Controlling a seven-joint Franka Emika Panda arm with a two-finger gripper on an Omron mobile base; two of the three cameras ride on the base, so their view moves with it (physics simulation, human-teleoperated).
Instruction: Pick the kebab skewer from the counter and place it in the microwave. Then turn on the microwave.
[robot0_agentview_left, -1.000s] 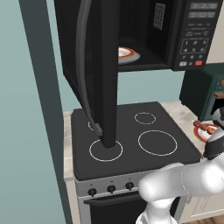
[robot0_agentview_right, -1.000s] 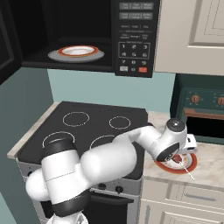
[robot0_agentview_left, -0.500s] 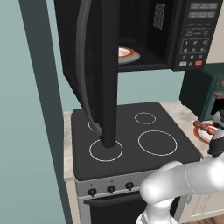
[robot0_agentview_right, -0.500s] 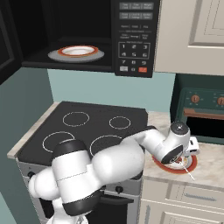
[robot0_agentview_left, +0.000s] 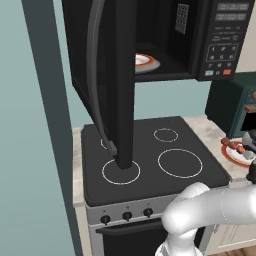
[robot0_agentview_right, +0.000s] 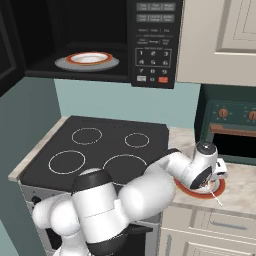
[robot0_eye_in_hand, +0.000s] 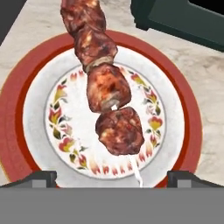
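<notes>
With the black microwave (robot0_agentview_right: 100, 45) already hanging open above the stovetop, the pick-up step is in hand: the tool (robot0_eye_in_hand: 111, 177), its fingers spread wide and holding nothing, hovers just over the reddish-brown kebab skewer (robot0_eye_in_hand: 105, 87) lying on the white, red-rimmed plate (robot0_eye_in_hand: 175, 109) on the beige speckled counter (robot0_agentview_right: 240, 185). Next it likely needs to drop and pinch the meat. The white arm reaches low and rightward, hand pointing down.

I count one kebab skewer (robot0_eye_in_hand: 103, 83) with four meat chunks in my close view, two red-rimmed plates (robot0_agentview_right: 89, 58), one microwave (robot0_agentview_right: 152, 45), one green toaster oven (robot0_agentview_right: 231, 130), four stovetop rings (robot0_agentview_right: 86, 135), three stove knobs (robot0_agentview_left: 127, 215)
</notes>
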